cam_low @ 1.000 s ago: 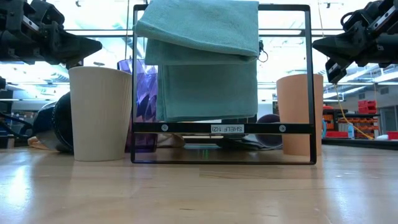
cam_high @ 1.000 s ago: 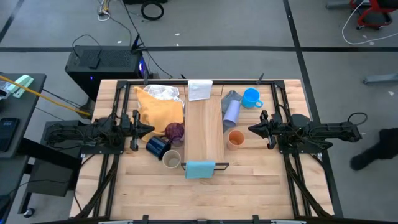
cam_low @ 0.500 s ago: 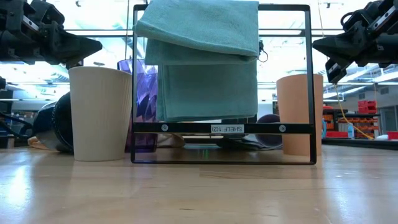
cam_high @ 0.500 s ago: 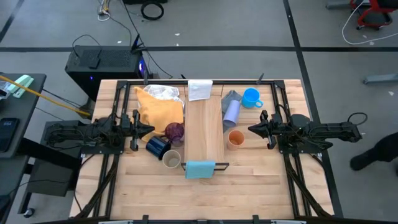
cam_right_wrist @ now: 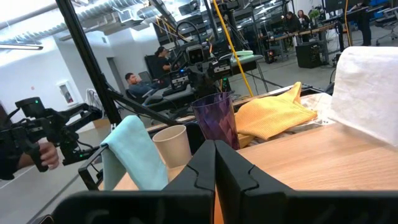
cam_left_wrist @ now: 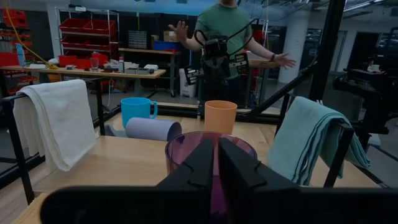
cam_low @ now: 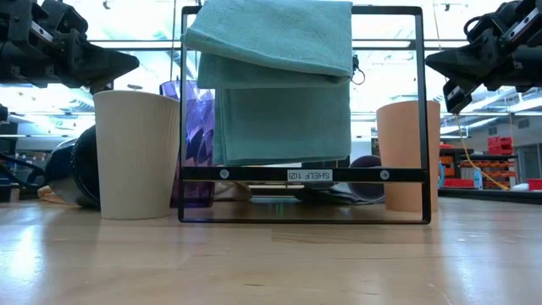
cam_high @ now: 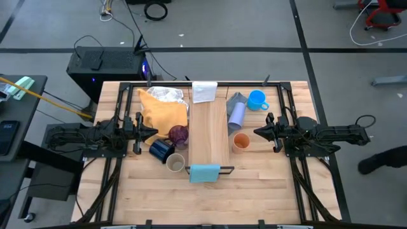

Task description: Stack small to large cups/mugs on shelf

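The shelf (cam_high: 209, 130) is a pale plank with a white cloth (cam_high: 204, 91) at its far end and a light-blue cloth (cam_high: 204, 172) at its near end. To its left stand the dark purple tumbler (cam_high: 179, 135) and the beige cup (cam_high: 176, 163); the navy mug (cam_high: 161, 150) lies on its side. To its right the orange cup (cam_high: 241, 142) and bright blue mug (cam_high: 257, 100) stand, and the lavender cup (cam_high: 236, 114) lies on its side. My left gripper (cam_high: 152, 132) hovers shut, left of the tumbler (cam_left_wrist: 210, 149). My right gripper (cam_high: 257, 132) hovers shut, right of the orange cup.
A yellow cloth (cam_high: 164, 109) lies bunched behind the tumbler, and a grey cloth (cam_high: 236, 99) lies under the lavender cup. A black frame (cam_low: 301, 175) carries the plank and the light-blue cloth (cam_low: 275, 76). A person (cam_left_wrist: 230, 31) stands beyond the table's right side.
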Robot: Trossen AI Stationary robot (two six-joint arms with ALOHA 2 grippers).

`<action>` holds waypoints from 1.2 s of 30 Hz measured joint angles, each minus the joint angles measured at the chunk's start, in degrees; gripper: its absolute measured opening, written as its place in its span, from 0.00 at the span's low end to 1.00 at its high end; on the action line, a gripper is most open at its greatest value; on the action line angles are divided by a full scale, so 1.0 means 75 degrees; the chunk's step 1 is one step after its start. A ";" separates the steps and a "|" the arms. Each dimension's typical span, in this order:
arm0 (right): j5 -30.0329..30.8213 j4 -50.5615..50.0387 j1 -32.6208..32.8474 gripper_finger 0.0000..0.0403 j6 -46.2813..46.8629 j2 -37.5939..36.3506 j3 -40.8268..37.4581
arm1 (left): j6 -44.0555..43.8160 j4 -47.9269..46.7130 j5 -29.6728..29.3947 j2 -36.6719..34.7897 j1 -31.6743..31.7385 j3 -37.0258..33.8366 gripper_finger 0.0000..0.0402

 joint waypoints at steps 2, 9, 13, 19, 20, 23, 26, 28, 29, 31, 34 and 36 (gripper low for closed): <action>0.0000 -0.0003 0.0000 0.02 0.0000 -0.0003 -0.0003 | -0.0001 -0.0001 0.0000 -0.0001 0.0003 -0.0001 0.09; 0.0000 -0.0002 0.0000 0.02 0.0001 0.0000 -0.0002 | -0.0002 0.0001 -0.0001 0.0001 0.0003 -0.0001 0.07; 0.0000 -0.0003 0.0000 0.02 0.0000 -0.0003 0.0000 | -0.0002 0.0001 0.0000 -0.0001 0.0003 0.0000 0.06; 0.0000 0.0000 0.0000 0.02 0.0000 -0.0002 0.0000 | 0.0000 0.0000 -0.0001 0.0001 0.0001 -0.0001 0.07; 0.0002 -0.0003 0.0000 0.02 0.0000 -0.0001 0.0000 | -0.0002 -0.0001 0.0000 0.0001 0.0003 -0.0002 0.08; 0.0002 -0.0002 0.0000 0.02 0.0000 0.0000 0.0000 | -0.0002 -0.0002 -0.0003 0.0001 0.0003 0.0000 0.09; 0.0003 -0.0003 0.0000 0.02 0.0000 0.0000 -0.0003 | 0.0001 0.0001 -0.0001 0.0001 0.0000 -0.0001 0.09; 0.0002 -0.0003 0.0000 0.02 0.0001 0.0000 0.0000 | -0.0002 -0.0001 -0.0001 -0.0001 0.0003 0.0000 0.08; 0.0001 -0.0002 0.0000 0.02 0.0000 -0.0001 -0.0002 | 0.0001 0.0000 -0.0003 0.0000 0.0002 0.0000 0.08; 0.0001 0.0000 0.0000 0.02 0.0000 -0.0003 -0.0001 | -0.0002 0.0001 0.0000 0.0001 0.0003 0.0000 0.07; 0.0000 0.0000 0.0000 0.02 0.0000 0.0000 -0.0003 | -0.0001 0.0001 -0.0001 0.0001 0.0000 -0.0001 0.06; 0.0001 -0.0001 0.0000 0.02 0.0000 -0.0001 -0.0001 | 0.0000 0.0000 -0.0003 0.0001 0.0002 0.0000 0.06</action>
